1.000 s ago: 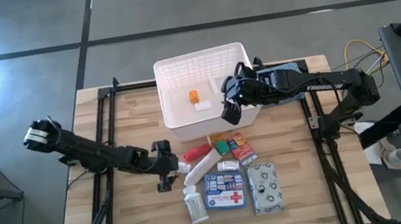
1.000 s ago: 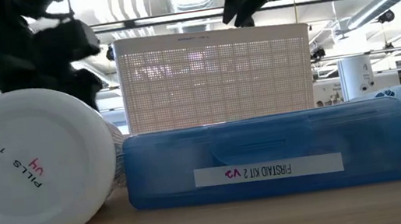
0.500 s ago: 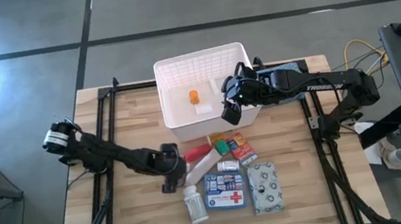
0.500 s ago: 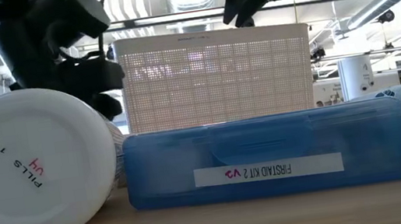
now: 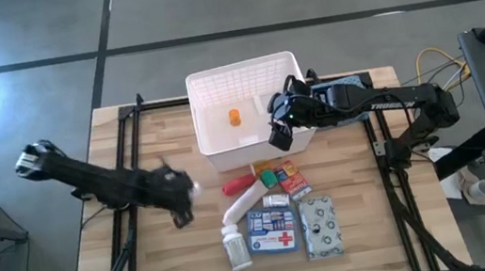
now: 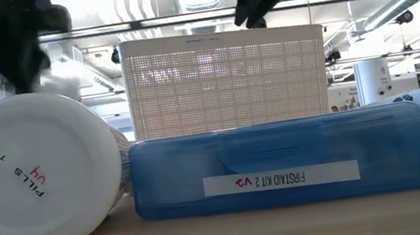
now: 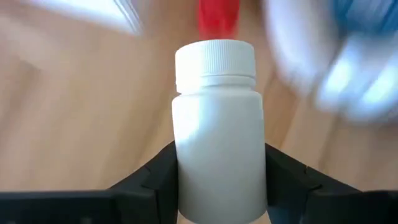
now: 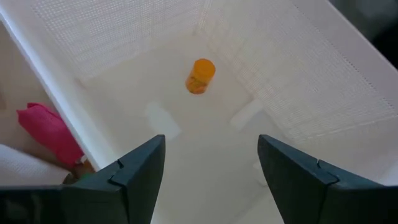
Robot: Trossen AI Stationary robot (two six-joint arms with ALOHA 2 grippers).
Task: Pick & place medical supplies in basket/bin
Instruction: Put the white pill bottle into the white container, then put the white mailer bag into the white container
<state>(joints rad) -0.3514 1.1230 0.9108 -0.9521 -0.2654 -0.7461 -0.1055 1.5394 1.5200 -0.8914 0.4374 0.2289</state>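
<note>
Left wrist view: a white pill bottle is clamped between the left gripper's jaws.
Left gripper, high view: held over the table, just left of the basket.
Basket: an orange vial is lying inside.
Right gripper: held with jaws apart at the basket's right front edge.
Remaining supplies: first-aid pouch, red item, white tube, grey patterned packet.

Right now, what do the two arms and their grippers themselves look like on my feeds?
Both arms are dark, near-black, built of slim jointed segments. The left arm ends at its far joint in a pale grey-white cap; its gripper shows two angular black fingers. The right arm carries white lettering along its forearm, and its gripper has two broad, flat, dark blue-grey fingers with bevelled edges. Loose black cables are visible at the right arm's wrist.
</note>
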